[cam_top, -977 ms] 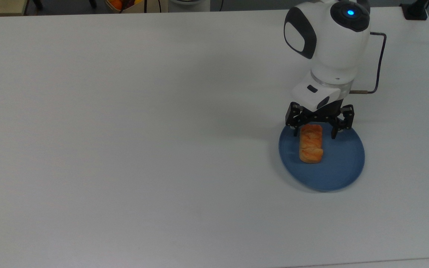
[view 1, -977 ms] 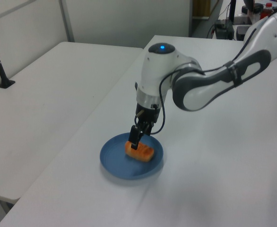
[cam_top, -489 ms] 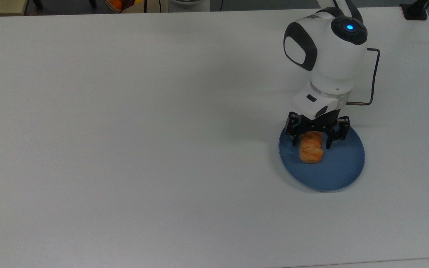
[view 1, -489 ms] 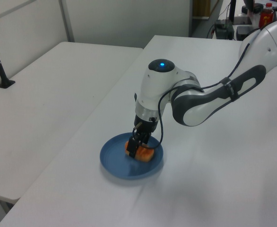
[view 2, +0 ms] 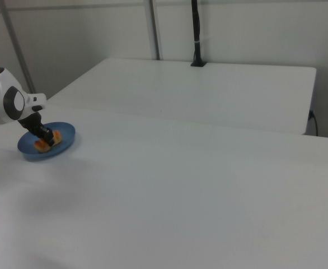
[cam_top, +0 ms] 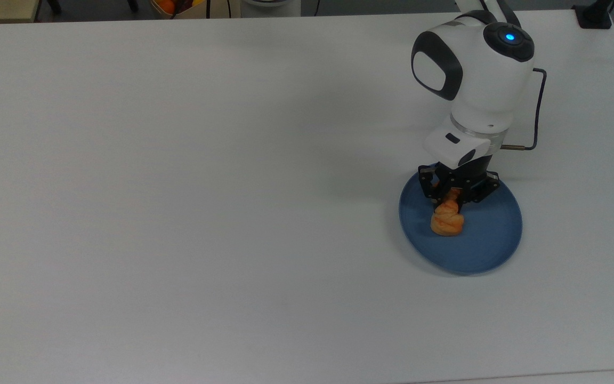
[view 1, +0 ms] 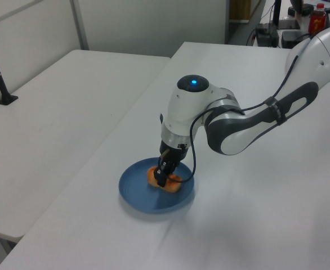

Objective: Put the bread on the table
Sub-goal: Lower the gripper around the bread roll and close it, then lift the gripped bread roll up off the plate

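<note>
The pincer (cam_top: 450, 200) is clamped around the middle of the bread (cam_top: 447, 218). The bread rests on the round blue plate (cam_top: 491, 240), which sits near the top view's right on the white tabletop (cam_top: 205, 186).

Golden-orange bread (cam_top: 447, 220), blue plate (cam_top: 485, 242), white table (cam_top: 205, 186)

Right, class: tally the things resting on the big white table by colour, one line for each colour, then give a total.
Orange: 1, the bread, pinched around the middle by the gripper
Blue: 1, the plate under the bread
Total: 2, both on the table
</note>
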Robot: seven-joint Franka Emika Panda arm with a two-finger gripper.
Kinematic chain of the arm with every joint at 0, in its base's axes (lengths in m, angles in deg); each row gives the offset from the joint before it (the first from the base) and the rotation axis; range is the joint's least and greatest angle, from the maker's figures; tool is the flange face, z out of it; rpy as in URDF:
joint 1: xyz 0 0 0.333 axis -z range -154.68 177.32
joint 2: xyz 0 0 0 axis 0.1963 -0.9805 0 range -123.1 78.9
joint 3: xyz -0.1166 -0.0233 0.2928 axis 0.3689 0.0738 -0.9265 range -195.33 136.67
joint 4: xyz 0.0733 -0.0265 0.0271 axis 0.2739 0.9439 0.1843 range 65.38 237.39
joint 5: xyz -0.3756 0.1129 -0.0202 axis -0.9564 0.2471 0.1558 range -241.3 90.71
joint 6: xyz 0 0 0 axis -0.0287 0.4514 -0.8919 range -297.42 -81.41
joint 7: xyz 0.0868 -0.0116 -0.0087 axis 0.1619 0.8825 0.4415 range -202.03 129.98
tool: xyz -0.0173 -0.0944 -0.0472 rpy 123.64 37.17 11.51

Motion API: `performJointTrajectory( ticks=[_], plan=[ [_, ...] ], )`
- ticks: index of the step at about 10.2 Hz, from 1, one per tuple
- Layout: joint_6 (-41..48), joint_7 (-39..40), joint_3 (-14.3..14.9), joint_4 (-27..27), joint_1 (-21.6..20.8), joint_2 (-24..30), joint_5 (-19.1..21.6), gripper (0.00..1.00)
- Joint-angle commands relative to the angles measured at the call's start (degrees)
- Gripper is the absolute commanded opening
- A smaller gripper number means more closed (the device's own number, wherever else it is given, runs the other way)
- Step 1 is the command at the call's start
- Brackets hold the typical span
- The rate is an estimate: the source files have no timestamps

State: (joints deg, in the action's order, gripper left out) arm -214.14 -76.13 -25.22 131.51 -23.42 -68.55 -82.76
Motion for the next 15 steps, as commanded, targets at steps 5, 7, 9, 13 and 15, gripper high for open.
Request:
performJointTrajectory(
  ticks=[5,7,9,13,15],
  plan=[
    [-0.6,-1.7,0.2,-0.6,0.5,1.5,-2.5,0.16],
    [-0.5,-1.7,-0.2,0.9,1.0,3.8,-2.7,0.16],
    [-0.5,-1.7,-2.7,2.9,2.8,6.0,-4.5,0.15],
    [-0.5,-1.6,-4.5,8.4,5.7,12.9,-5.4,0.14],
    [-0.5,-1.4,-4.7,10.6,6.6,15.2,-5.4,0.14]
  ],
)
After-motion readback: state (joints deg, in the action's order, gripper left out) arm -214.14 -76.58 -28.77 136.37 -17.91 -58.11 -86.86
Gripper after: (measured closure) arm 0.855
